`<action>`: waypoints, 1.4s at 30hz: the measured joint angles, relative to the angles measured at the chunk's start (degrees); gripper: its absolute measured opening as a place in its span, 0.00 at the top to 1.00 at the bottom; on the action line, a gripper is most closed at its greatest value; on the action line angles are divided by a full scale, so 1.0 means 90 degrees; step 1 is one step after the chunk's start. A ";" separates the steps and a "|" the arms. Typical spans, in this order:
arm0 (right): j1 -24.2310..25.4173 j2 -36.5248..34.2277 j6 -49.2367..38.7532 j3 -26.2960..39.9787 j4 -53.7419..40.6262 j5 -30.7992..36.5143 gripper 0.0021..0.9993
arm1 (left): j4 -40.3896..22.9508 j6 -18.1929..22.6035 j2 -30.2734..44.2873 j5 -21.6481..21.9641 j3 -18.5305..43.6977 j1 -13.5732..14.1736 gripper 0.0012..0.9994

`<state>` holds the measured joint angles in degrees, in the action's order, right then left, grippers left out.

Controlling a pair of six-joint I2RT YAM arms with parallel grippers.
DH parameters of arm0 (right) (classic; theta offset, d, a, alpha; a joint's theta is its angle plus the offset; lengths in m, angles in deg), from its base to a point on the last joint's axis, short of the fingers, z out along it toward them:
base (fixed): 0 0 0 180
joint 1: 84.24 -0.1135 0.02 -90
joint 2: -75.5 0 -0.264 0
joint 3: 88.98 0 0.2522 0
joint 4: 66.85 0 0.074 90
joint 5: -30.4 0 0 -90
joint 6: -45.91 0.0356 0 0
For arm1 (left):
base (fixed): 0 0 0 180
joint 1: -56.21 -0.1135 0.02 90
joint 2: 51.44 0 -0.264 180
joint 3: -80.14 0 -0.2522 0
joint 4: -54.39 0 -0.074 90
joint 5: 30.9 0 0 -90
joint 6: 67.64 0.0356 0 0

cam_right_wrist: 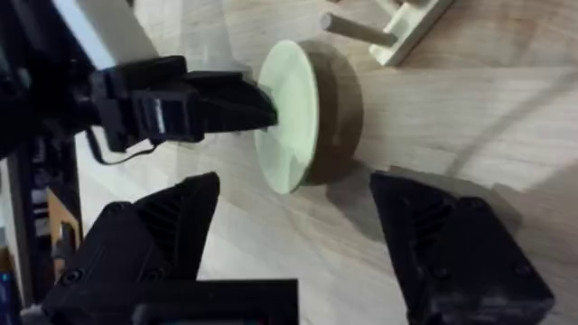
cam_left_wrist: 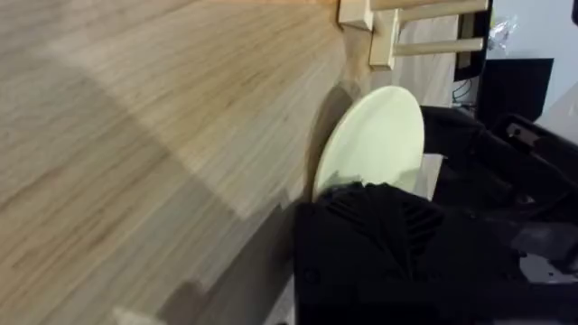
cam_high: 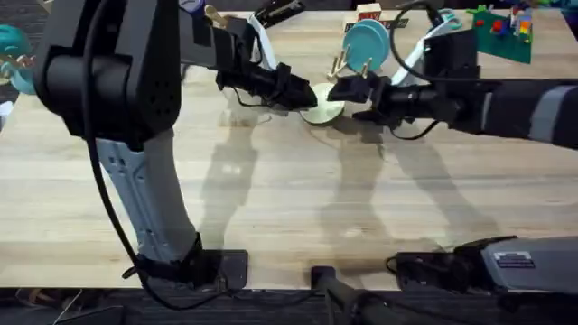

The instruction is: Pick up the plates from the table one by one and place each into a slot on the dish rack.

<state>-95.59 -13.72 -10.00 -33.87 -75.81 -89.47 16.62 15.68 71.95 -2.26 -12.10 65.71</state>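
Note:
The cream-yellow plate (cam_high: 325, 112) stands on edge on the table (cam_high: 289, 199), pinched at its rim by my left gripper (cam_high: 302, 95). In the left wrist view the plate (cam_left_wrist: 381, 131) rises just past the gripper (cam_left_wrist: 379, 194). My right gripper (cam_high: 348, 90) is open beside the plate; in its wrist view the gripper (cam_right_wrist: 298, 244) faces the plate (cam_right_wrist: 289, 108), with the left gripper (cam_right_wrist: 257, 104) clamped on the rim. The turquoise plate (cam_high: 366, 42) stands upright in the dish rack (cam_high: 348, 65), just behind. Rack pegs (cam_left_wrist: 424, 41) and base (cam_right_wrist: 402, 36) lie close to the cream plate.
A green board with coloured bricks (cam_high: 501, 32) lies at the back right. A teal object (cam_high: 13, 45) sits at the far left edge. A small box (cam_high: 367, 13) stands behind the rack. Bare wood stretches across the table's near half.

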 joint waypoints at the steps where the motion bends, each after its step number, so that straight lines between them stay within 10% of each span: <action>1: -0.0085 -0.0047 0.0078 0.0000 0.0075 0.0126 0.00 | 0.0000 0.0000 -0.0002 0.0001 0.0000 0.0000 0.96; 30: -0.0806 -0.0468 0.1503 0.0000 0.1251 0.1627 0.08 | 0.0000 0.0000 0.0000 0.0002 0.0000 0.0000 0.96; 36: -0.0923 -0.0518 0.1655 0.0000 0.1260 0.1625 0.20 | 0.0000 0.0000 -0.0002 0.0002 0.0002 0.0000 0.96; 42: -0.0923 -0.0517 0.1728 0.0000 0.1251 0.1636 0.62 | 0.0000 0.0000 0.0000 0.0002 0.0000 0.0000 0.96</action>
<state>-103.90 -18.38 5.55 -33.87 -64.55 -74.75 16.62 15.68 71.95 -2.24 -12.10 65.71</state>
